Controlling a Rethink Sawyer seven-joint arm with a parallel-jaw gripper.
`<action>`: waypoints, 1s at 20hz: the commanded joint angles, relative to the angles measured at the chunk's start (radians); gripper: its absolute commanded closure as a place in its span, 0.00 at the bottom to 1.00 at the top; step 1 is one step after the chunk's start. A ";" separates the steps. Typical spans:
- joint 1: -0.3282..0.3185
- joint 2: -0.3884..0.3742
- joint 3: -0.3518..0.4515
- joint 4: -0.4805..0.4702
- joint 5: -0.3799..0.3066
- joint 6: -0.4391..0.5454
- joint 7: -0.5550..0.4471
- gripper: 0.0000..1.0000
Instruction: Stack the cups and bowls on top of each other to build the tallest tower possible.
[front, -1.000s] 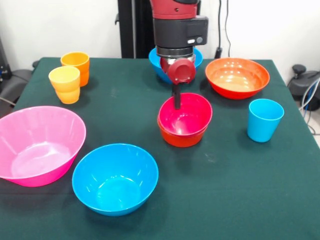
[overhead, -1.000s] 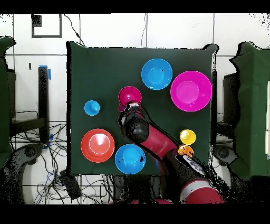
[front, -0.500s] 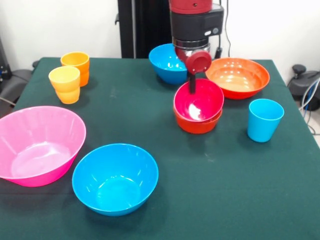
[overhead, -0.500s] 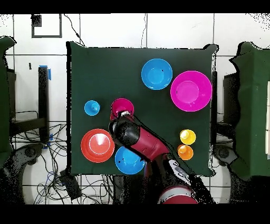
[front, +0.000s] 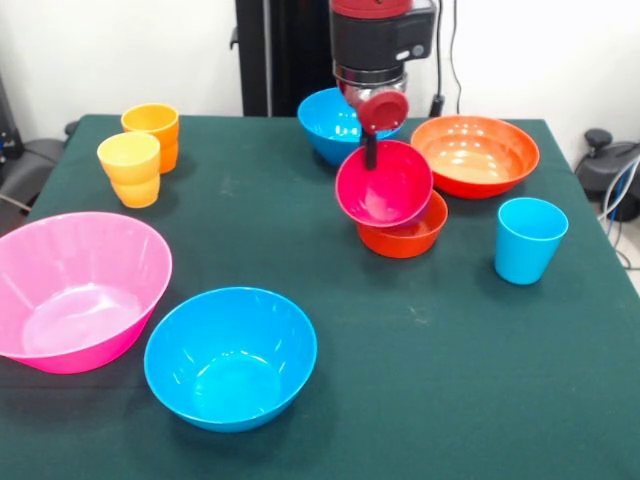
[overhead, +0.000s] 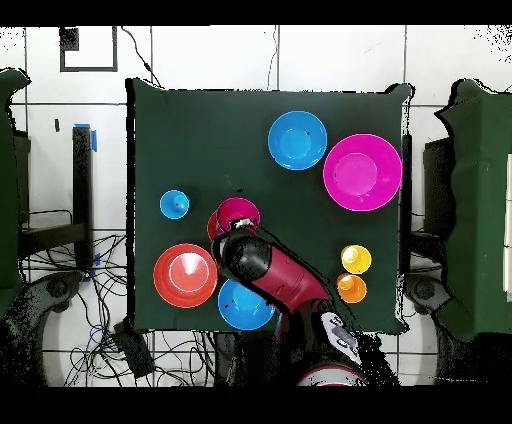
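Observation:
My gripper (front: 370, 152) is shut on the far rim of the small crimson bowl (front: 385, 187) and holds it tilted in the air. Just below it, to the right, the small orange bowl (front: 410, 237) rests on the table, partly covered by the crimson one. In the overhead view the crimson bowl (overhead: 238, 213) hides all but a sliver of the orange bowl (overhead: 213, 226), and the gripper (overhead: 240, 231) sits at its rim. A light blue cup (front: 529, 240) stands at the right. The yellow cup (front: 130, 168) and orange cup (front: 152, 131) stand together at the far left.
The huge pink bowl (front: 75, 290) and a blue bowl (front: 230, 355) sit at the near left. A second blue bowl (front: 328, 127) stands behind the gripper, and the wide orange bowl (front: 475, 155) is at the far right.
The crimson and small orange bowls shifted right and farther back together. The gripper has since lifted the crimson bowl out of the orange one, which stays on the table.

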 joint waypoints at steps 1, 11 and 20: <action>0.003 0.031 0.001 -0.051 -0.008 0.037 0.096 1.00; 0.014 0.030 0.000 -0.044 0.004 0.034 0.112 1.00; 0.009 0.031 0.005 -0.043 0.007 0.038 0.112 1.00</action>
